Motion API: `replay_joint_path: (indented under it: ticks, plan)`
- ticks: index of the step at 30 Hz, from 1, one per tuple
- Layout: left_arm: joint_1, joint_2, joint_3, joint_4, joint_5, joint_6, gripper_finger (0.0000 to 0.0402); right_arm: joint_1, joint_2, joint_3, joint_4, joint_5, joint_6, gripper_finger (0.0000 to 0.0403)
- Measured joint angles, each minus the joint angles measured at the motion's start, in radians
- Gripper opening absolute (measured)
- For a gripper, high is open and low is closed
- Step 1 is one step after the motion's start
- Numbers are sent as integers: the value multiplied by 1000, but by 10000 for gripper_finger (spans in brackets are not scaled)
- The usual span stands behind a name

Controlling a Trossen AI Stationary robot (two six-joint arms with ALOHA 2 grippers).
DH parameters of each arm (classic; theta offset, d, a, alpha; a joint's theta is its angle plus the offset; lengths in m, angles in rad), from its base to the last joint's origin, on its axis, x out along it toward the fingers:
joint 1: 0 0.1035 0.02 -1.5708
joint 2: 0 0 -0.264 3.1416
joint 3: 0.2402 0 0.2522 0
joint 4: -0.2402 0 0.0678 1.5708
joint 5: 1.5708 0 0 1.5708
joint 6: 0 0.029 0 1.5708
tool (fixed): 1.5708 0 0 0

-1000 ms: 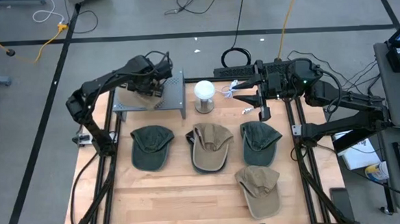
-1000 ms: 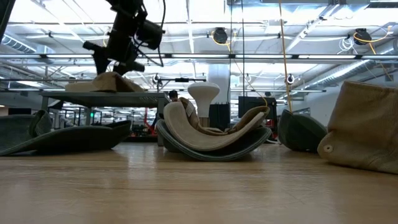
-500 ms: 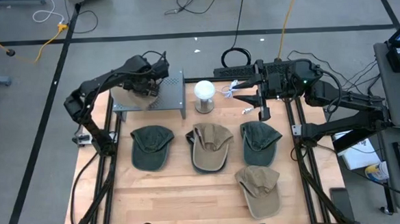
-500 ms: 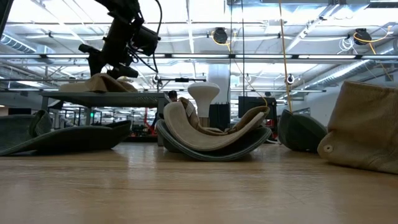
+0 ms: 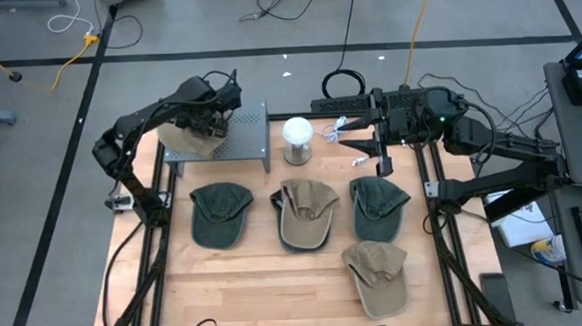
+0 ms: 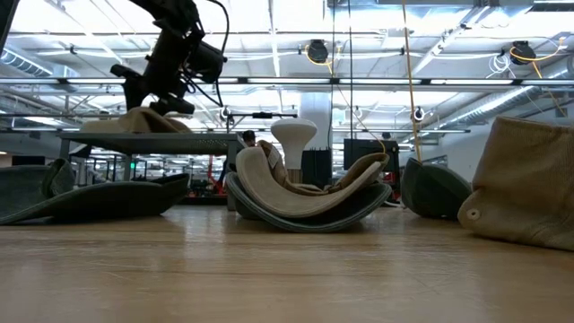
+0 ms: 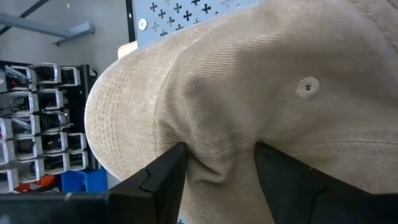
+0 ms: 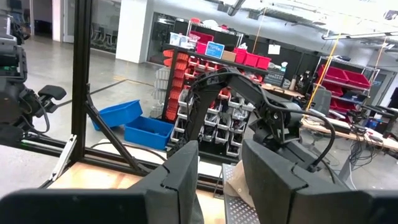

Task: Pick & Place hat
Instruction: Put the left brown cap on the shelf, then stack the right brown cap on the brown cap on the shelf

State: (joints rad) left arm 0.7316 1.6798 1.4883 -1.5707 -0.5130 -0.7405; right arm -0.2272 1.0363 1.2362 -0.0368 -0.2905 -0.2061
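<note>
Hat [image 5: 182,139] sits on the stand [image 5: 245,140] at the surface's far-left corner, left pincer [image 5: 209,122] part open on it; five hats remain; right pincer [image 5: 380,148] spread, waiting

Robotics lab or workshop, wooden desk [image 5: 277,274] in a black metal frame on grey concrete floor [image 5: 33,196], taped floor lines, trailing cables, racks of red parts bins [image 8: 217,53], blue crates [image 8: 134,127], ceiling strip lights [image 6: 269,45]
</note>
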Motion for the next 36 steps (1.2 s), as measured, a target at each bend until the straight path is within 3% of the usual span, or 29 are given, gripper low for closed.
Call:
replay_joint_path:
  ticks: [8, 19, 27, 32, 36]
  plan:
    - [9, -11, 8, 0, 51, 6, 198, 0, 0, 0, 1, 0, 0, 119]
    - [-22, -143, 86, 18, 116, -26, 198, 0, 0, 0, 2, 0, 3, 119]
    - [-116, -246, 96, 246, 368, 163, 198, 0, 0, 0, 2, 0, 100, 119]
    - [-186, -283, 96, 408, 588, 306, 198, 0, 0, 0, 2, 0, 195, 119]
    - [-237, -292, 96, 512, 747, 322, 198, 0, 0, 0, 2, 0, 304, 119]
